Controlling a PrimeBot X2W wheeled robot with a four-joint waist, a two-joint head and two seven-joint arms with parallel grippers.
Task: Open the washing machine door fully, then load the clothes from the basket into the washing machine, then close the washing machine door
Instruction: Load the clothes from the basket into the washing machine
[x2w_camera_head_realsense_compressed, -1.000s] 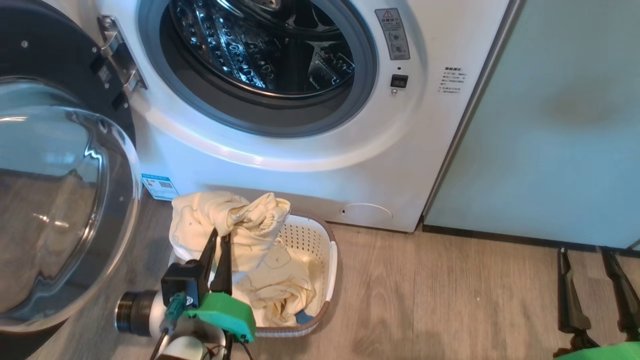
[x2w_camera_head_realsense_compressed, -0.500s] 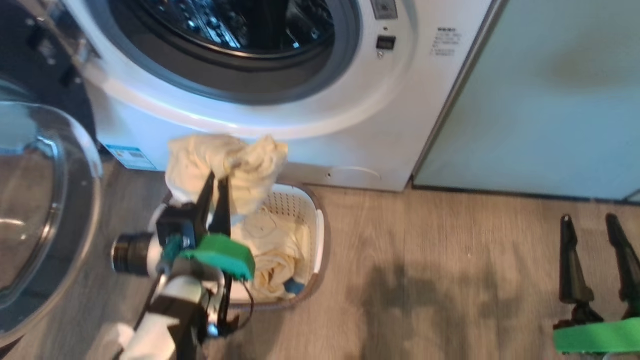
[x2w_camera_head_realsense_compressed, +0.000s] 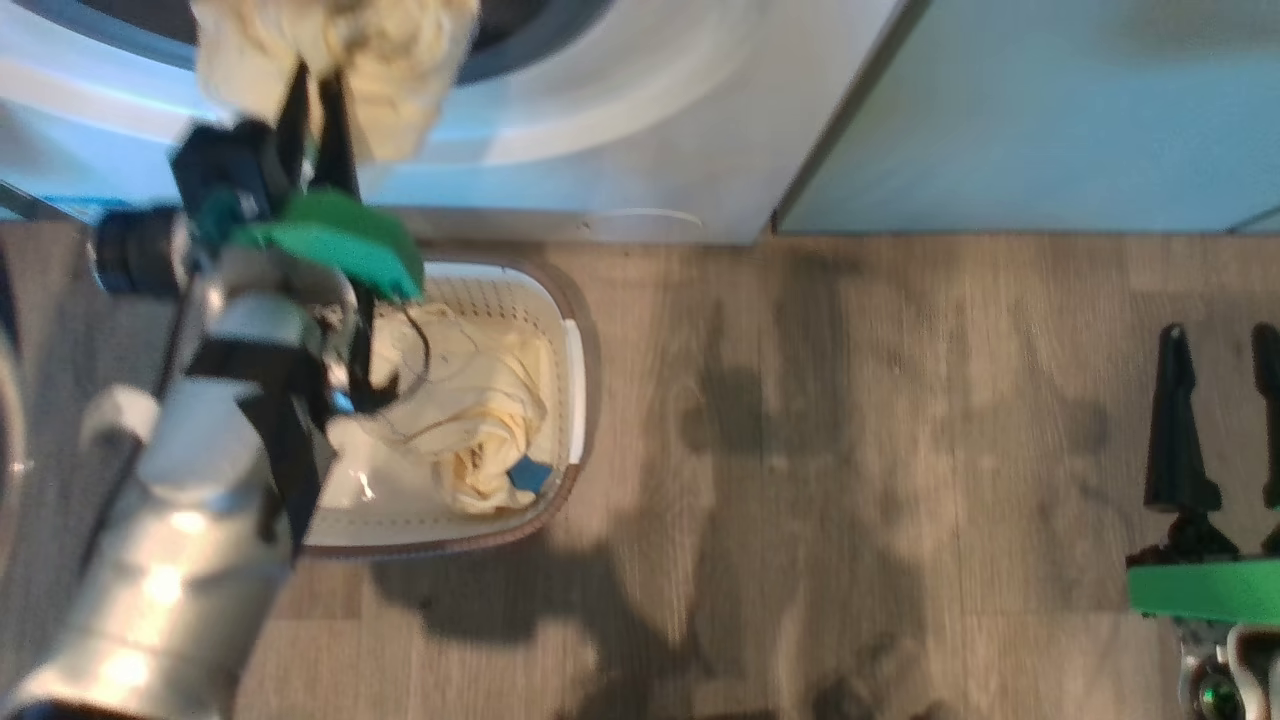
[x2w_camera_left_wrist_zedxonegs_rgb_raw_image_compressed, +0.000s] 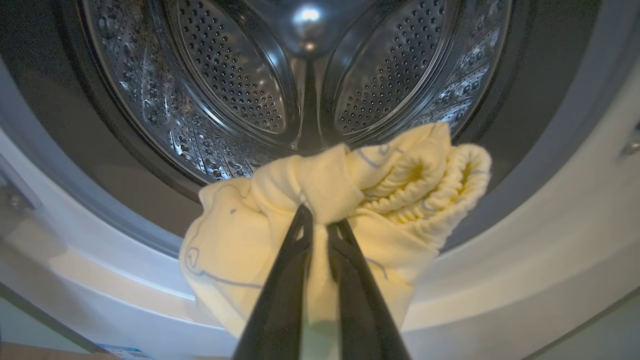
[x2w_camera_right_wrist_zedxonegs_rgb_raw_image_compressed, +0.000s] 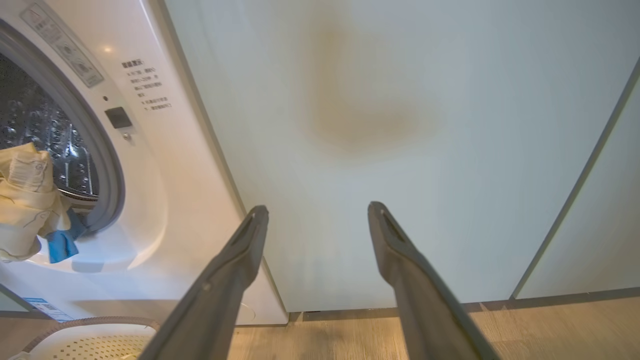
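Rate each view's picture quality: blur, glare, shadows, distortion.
Head view: smeared with blur, basket edges soft, dark shadows across the floor. Left wrist view: sharp on the clothes, wide-angle bowing of the washing machine mouth, a bright glint on the steel drum. Right wrist view: clear, with a brownish blotch on the cabinet.

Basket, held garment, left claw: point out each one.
basket (x2w_camera_head_realsense_compressed: 500, 300), head view, perforated inner wall.
held garment (x2w_camera_left_wrist_zedxonegs_rgb_raw_image_compressed: 225, 260), left wrist view, its smooth left fold.
left claw (x2w_camera_left_wrist_zedxonegs_rgb_raw_image_compressed: 320, 220), left wrist view, midway between its fingertips.
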